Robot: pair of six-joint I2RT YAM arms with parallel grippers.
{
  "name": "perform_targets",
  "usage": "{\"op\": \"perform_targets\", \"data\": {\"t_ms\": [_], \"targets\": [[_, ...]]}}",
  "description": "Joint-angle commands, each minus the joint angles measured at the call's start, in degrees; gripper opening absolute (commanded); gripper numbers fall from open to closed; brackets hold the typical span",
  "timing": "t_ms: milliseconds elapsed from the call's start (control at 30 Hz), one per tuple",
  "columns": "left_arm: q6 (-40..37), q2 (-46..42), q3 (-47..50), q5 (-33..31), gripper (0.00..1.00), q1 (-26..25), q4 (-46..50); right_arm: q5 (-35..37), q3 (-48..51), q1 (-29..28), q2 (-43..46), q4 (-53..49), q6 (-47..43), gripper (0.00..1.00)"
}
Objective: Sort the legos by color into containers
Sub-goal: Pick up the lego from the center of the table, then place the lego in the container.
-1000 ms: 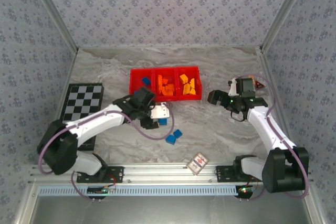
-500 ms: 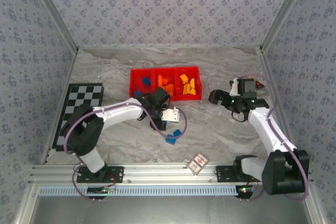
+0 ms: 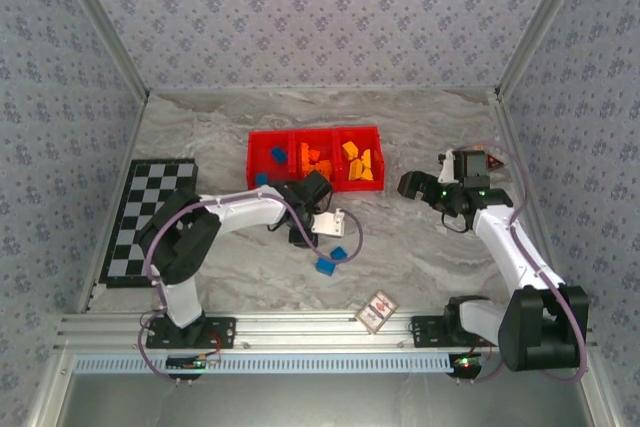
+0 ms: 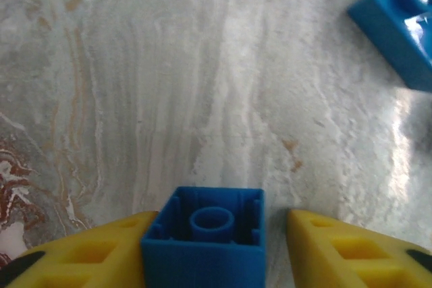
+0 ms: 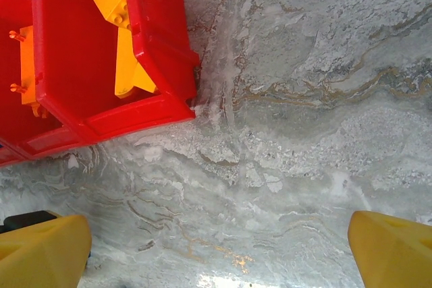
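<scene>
In the left wrist view a blue lego [image 4: 202, 244], hollow side showing, sits between my left gripper's [image 4: 221, 237] yellow fingers. It touches the left finger [image 4: 101, 254], with a gap to the right one, so the gripper is open. From above, that gripper [image 3: 303, 236] is low over the table in front of the red tray [image 3: 314, 136]. Two more blue legos [image 3: 338, 253] [image 3: 325, 267] lie just right of it. The tray's compartments hold blue [image 3: 277, 154], orange [image 3: 315, 163] and yellow legos [image 3: 360, 163]. My right gripper [image 3: 410, 185] [image 5: 219, 234] hangs wide open over bare table right of the tray.
A black-and-white checkerboard [image 3: 150, 212] lies at the left. A small patterned card [image 3: 377, 310] lies near the front edge. Another blue piece [image 3: 260, 179] sits by the tray's front left corner. The tray's right wall [image 5: 158, 45] is close to my right gripper.
My left arm has folded inward, its elbow swinging right, and the gripper has settled around the blue lego in front of the tray. The right arm has hardly moved.
</scene>
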State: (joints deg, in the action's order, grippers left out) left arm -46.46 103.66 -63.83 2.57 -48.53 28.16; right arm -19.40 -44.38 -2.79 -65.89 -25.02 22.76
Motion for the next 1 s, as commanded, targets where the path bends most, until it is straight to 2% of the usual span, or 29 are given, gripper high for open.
{"op": "perform_targets", "data": {"t_ms": [0,133,400,600,700,967], "targets": [[0.4,1.8,-2.4,-0.3,0.40,0.2,1.9,-1.3,0.4,0.5,0.9,0.2,0.6,1.00],[2.1,0.0,-2.3,0.6,0.23,0.1,1.2,-1.3,0.3,0.7,0.9,0.2,0.7,1.00],[7.4,-8.9,0.6,-1.1,0.09,2.4,-0.9,-1.7,0.6,0.8,0.9,0.4,0.8,1.00],[15.0,-13.8,-0.9,-2.0,0.08,8.4,1.4,-2.0,0.6,0.8,0.9,0.6,0.9,1.00],[19.1,-14.9,-1.8,-2.3,0.15,12.0,1.1,-2.0,1.0,0.8,0.8,1.1,1.1,1.00],[27.6,-8.1,-9.6,-0.1,0.11,23.1,3.1,-2.3,0.9,0.8,1.1,0.6,0.9,1.00]]}}
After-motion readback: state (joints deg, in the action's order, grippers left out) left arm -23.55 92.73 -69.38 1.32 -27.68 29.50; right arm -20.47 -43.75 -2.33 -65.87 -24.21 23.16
